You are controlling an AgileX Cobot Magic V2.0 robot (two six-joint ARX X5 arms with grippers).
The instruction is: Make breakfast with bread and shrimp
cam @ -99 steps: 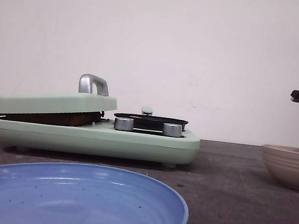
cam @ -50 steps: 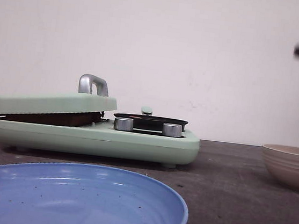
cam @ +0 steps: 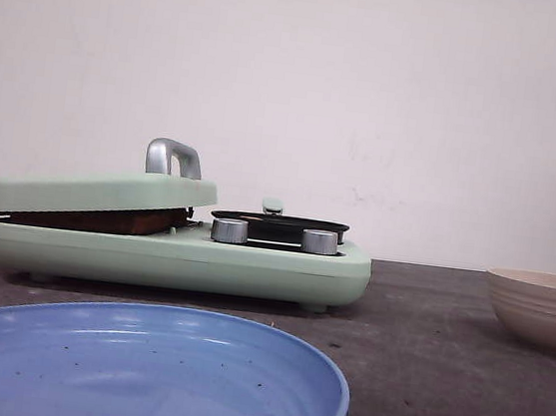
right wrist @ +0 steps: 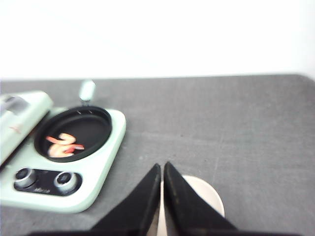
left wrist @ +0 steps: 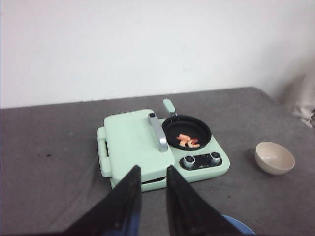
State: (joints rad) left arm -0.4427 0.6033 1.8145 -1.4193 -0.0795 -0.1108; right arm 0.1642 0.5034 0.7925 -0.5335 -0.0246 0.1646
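Note:
Pinkish-orange shrimp (left wrist: 188,141) lie in the round black pan (left wrist: 197,129) of a mint-green breakfast maker (cam: 172,256); the right wrist view shows the shrimp (right wrist: 63,144) too. Its lid (cam: 99,191) is down, and the bread shows only as a brown edge (cam: 96,217) in the gap under it. My left gripper (left wrist: 152,169) hangs open and empty, high above the table in front of the maker. My right gripper (right wrist: 162,165) is shut on nothing, above a beige bowl (right wrist: 206,194). Neither gripper appears in the front view.
A blue plate (cam: 139,373) sits on the table's near side, in front of the maker. The beige bowl (cam: 538,308) stands to the maker's right. Two silver knobs (cam: 230,230) face the front. A silver handle (cam: 173,156) stands on the lid.
The right gripper, which was over the beige bowl at the front view's right edge, has risen and left that view. Nothing on the table has moved.

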